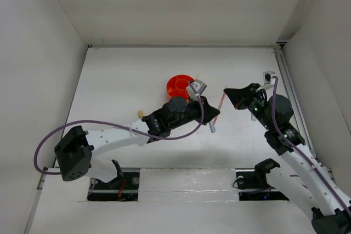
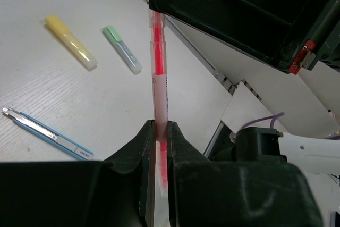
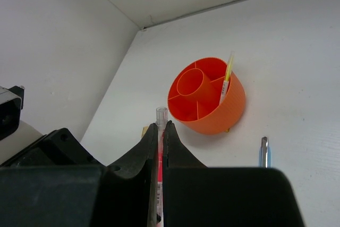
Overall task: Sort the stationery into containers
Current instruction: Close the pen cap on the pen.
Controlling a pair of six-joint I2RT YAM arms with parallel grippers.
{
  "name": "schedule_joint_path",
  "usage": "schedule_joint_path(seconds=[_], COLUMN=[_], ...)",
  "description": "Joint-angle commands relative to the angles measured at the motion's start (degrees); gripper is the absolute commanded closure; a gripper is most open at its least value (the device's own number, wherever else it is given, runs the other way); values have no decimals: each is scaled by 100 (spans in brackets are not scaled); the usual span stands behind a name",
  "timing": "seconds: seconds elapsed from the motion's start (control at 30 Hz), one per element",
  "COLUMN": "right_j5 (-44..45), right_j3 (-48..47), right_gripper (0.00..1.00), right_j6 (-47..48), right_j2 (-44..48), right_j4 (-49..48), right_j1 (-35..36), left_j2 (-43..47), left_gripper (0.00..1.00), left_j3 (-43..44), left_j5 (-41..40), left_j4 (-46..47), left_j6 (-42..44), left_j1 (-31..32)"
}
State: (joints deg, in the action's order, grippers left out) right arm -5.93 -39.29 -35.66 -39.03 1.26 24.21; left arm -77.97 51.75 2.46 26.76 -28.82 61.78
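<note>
The orange organizer tub (image 3: 235, 109) holds just one yellow pen (image 3: 227, 75), in an outer compartment. A blue utility knife (image 2: 45, 133), yellow highlighter (image 2: 70, 42) and pale green marker (image 2: 122, 49) lie loose, so most sorting appears undone. The left gripper (image 2: 159, 131) and right gripper (image 3: 162, 130) respectively pinch the barrel nearer the middle and one end of one red pen (image 2: 159, 89), right of the tub.

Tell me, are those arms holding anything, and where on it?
Yes, both grip one red pen: the left end effector pinches it on the barrel nearer the middle, the right end effector near one end, so it spans between them.
</note>
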Motion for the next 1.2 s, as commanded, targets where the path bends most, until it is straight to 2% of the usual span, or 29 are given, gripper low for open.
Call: schedule_joint_path(seconds=[0.0, 0.43, 0.8, 1.17], right_j5=[30, 611, 76, -303], right_j3=[-53, 53, -114, -176], right_gripper=[100, 100, 100, 100], right_j6=[16, -64, 94, 217], right_j2=[35, -246, -694, -747], right_j4=[24, -126, 103, 594], right_j1=[137, 725, 726, 726], left_j2=[63, 63, 230, 230], left_gripper=[100, 100, 100, 100], left_j3=[336, 389, 337, 283], left_j5=[-114, -220, -132, -439], left_j4=[742, 1323, 1262, 1094], left_j6=[-106, -282, 982, 1694], left_j1=[-8, -8, -8, -8])
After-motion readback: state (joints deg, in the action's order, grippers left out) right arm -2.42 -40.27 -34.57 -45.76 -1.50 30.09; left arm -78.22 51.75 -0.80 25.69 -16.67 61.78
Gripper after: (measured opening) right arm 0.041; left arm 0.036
